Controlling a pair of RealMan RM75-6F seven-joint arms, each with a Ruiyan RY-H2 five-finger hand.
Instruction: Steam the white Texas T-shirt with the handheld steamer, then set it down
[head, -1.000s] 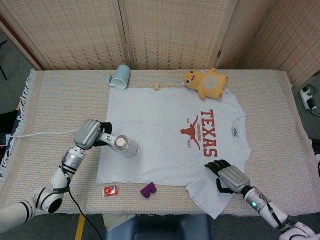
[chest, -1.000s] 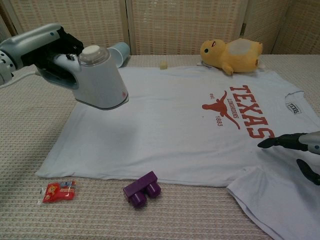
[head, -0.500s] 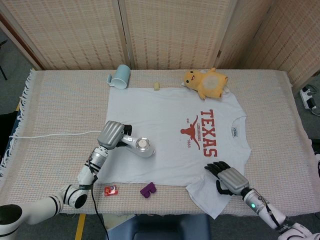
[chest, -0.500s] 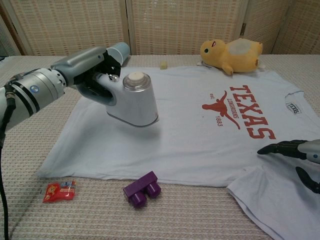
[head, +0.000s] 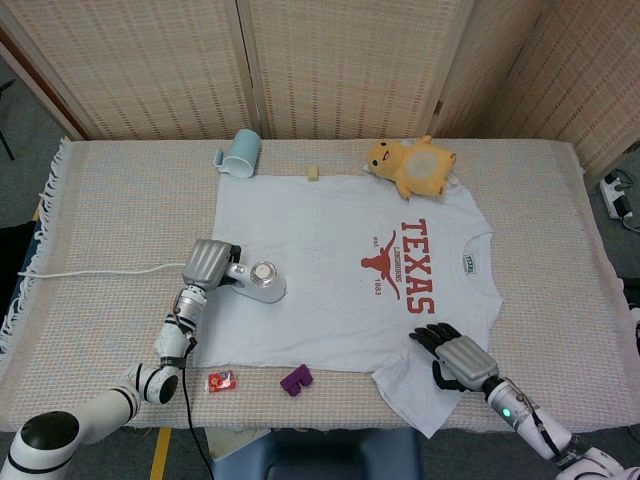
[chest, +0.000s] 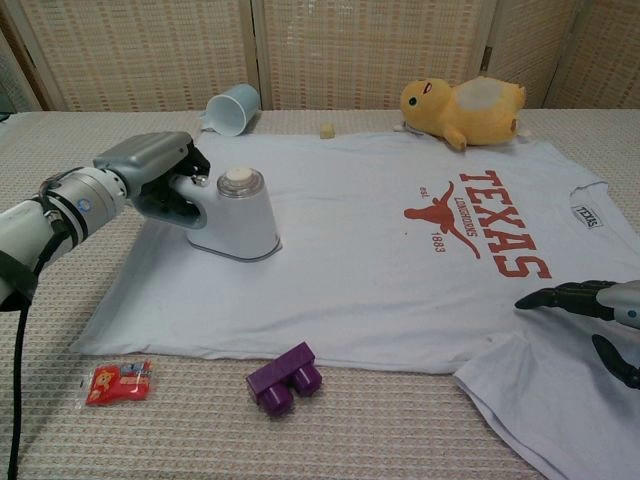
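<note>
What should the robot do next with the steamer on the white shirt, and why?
Probably slide the steamer slowly toward the red Texas print. The left hand grips its handle, and its base seems to sit on the T-shirt near the bottom hem, so most of the cloth looks unsteamed. The right hand rests by the sleeve, fingers spread.

Both arms are glossy white with rounded joint segments and silver ribbed collars near the wrists. The left hand (chest: 150, 170) has a grey metallic back plate and black fingers; a black cable trails along its forearm. The right hand (head: 455, 355) matches, and a small green light glows on its wrist.
</note>
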